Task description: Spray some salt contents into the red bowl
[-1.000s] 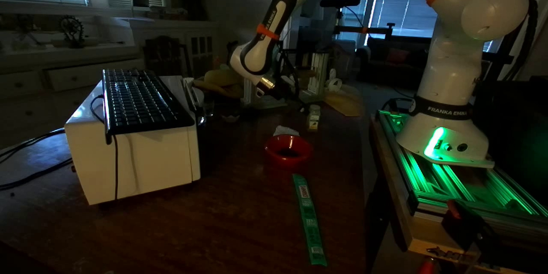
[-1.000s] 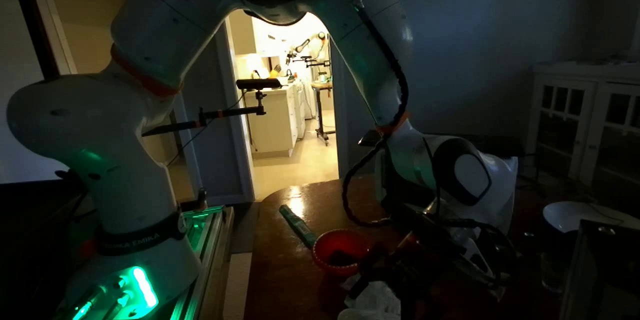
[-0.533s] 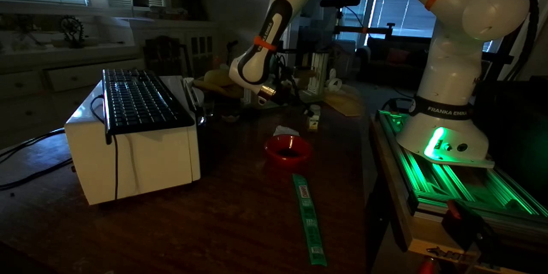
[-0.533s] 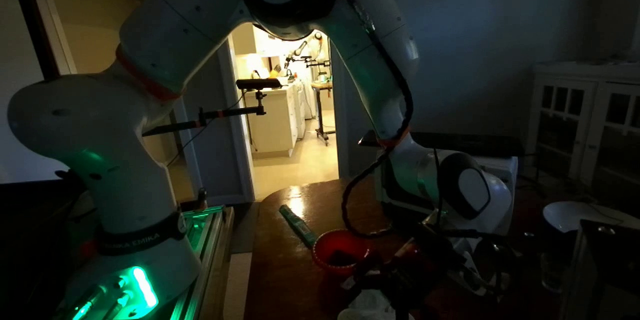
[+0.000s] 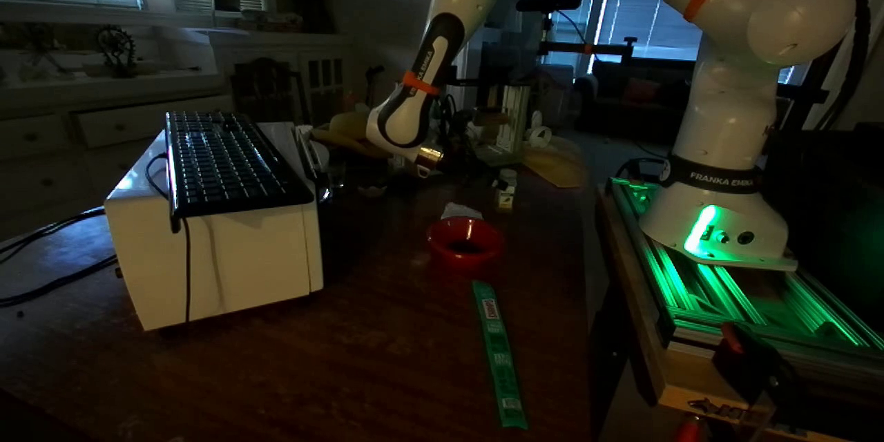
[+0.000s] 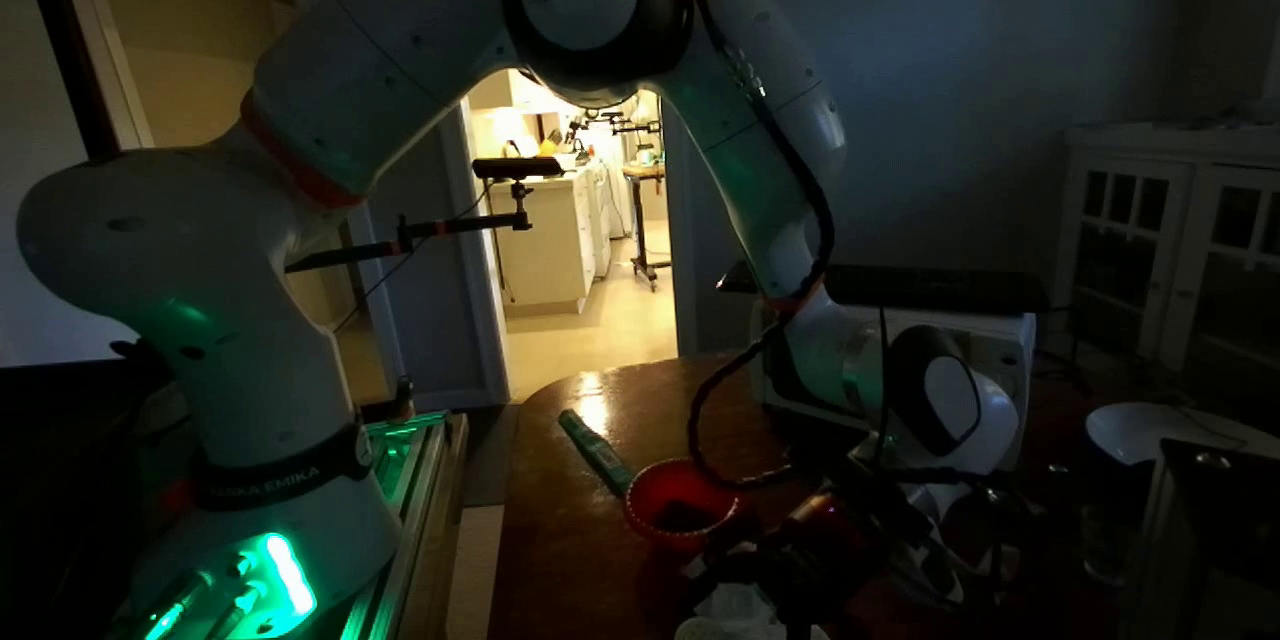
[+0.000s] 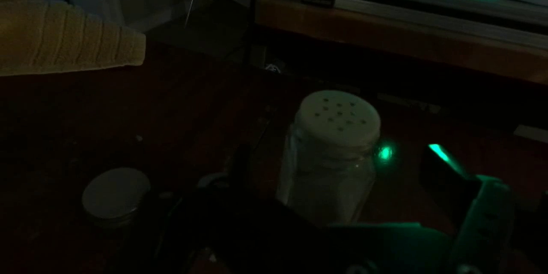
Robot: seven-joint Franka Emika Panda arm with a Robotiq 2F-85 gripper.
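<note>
The salt shaker (image 7: 334,158), clear glass with a pale perforated top, stands upright in the wrist view. My gripper (image 7: 342,165) is open, with one finger on each side of the shaker and a visible gap to the right finger. The dark left finger is hard to separate from the shadow. In an exterior view the shaker (image 5: 505,190) stands behind the red bowl (image 5: 464,245), with my dark gripper (image 5: 496,179) at it. The red bowl also shows in an exterior view (image 6: 682,500), where my gripper (image 6: 715,570) is dark and the shaker cannot be made out.
A green packet (image 5: 500,359) lies in front of the bowl. A crumpled white thing (image 5: 460,211) lies behind it. A white appliance (image 5: 235,269) carries a keyboard (image 5: 231,162). In the wrist view are a round pale lid (image 7: 116,193) and a yellow cloth (image 7: 68,40).
The arm has come down; its elbow and forearm are lower in both exterior views. The gripper's fingers have stayed at about the same height. The bowl and green packet have not moved.
</note>
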